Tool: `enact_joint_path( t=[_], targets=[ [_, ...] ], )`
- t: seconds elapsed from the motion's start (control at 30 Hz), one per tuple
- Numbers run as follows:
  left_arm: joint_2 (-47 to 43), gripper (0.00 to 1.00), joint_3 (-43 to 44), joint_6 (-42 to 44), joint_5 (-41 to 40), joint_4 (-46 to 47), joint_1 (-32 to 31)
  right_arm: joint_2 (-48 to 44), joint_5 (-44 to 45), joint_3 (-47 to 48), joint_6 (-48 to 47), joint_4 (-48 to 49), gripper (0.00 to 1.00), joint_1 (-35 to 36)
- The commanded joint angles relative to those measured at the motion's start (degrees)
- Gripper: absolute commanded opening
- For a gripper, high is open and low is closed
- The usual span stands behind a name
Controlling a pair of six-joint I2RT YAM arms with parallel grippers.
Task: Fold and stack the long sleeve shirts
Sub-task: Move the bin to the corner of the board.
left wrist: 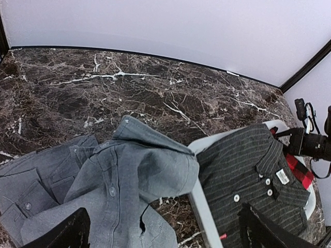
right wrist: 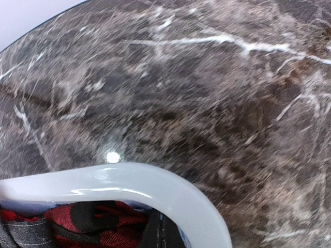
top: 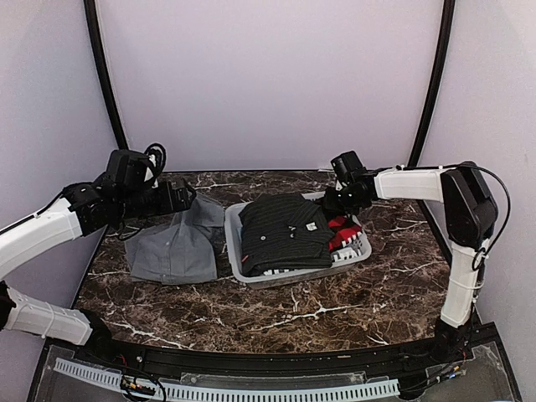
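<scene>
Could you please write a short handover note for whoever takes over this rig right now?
Left gripper: open, empty, above the grey shirt.
Right gripper: shut at the far right rim of the basket; whether it pinches cloth is unclear.
Grey shirt: on the table left of the basket, only loosely folded.
Basket: dark pinstriped shirt folded on top, red plaid cloth beneath.
Done: no stack on the table yet.
Left: tidy the grey fold, fold the rest, stack.
</scene>
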Motion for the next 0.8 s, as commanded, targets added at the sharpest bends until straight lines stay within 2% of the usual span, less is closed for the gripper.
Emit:
enact_joint_path(
  t=[0.0,0.1,0.27,0.5,0.77],
  targets=[
    [1.7,0.99,1.6,1.1,3.7,1.4,-0.7,4.8,7.4,4.1,-1.6,-2.7,0.00,-8.2],
    [3.4,0.99,2.2,1.3,5.0,1.8,-1.4,6.8,7.0,6.7,-3.9,-1.4,0.00,-12.5],
    [5.5,0.99,2.6,1.4,6.6,2.6,-2.5,10.8,6.3,16.4,-8.7,-4.1,0.00,-17.9],
    [7.8,0.99,2.4,1.2,7.7,3.8,-2.9,7.6,4.3,23.4,-14.7,-7.8,0.25,-15.0],
    [8.6,0.99,3.5,2.1,6.9,4.1,-2.9,-1.1,4.8,18.7,-16.6,-9.0,0.53,-4.3]
  ],
)
